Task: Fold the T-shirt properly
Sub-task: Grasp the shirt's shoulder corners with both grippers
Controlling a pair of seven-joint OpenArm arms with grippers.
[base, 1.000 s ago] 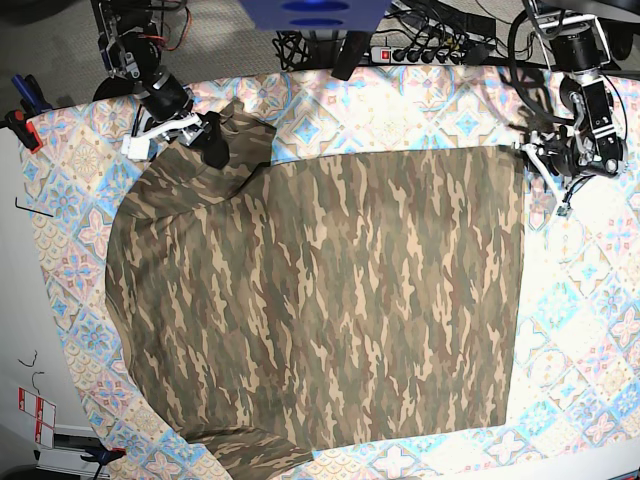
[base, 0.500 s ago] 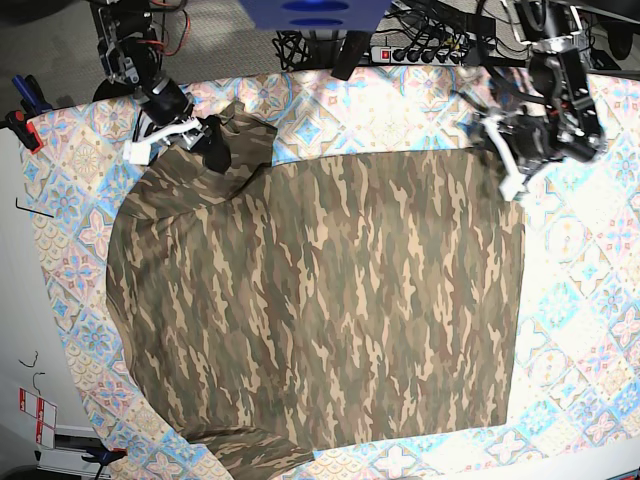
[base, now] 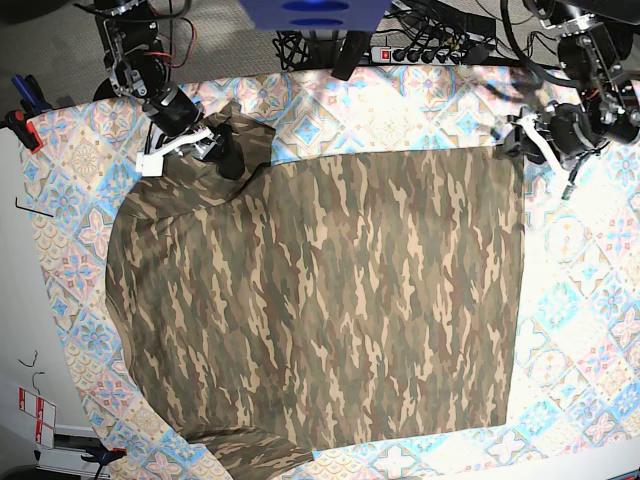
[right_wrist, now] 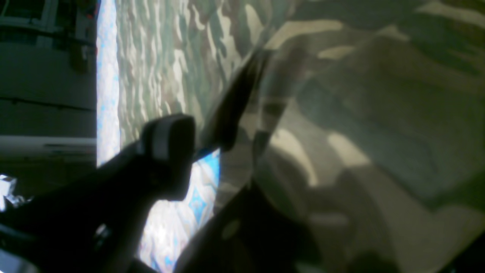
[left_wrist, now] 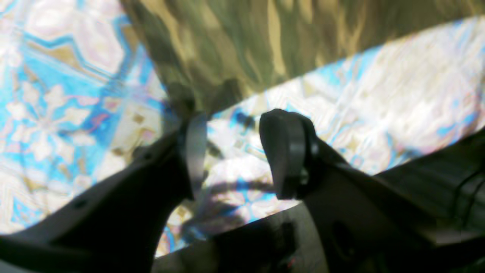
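T-shirt (base: 320,300) corner lies at nine o'clock, just beside left gripper (base: 520,138), fingers apart, nothing held; right gripper (base: 205,150) open at bunched cloth.

T-shirt (base: 320,300): soft matt camouflage cloth, lightly creased.
Tablecloth (base: 590,300): smooth printed cloth, faint sheen.
Left gripper (left_wrist: 235,151) fingers (left_wrist: 284,151): matt black plastic.

text: none legible | labels: none | brands: none
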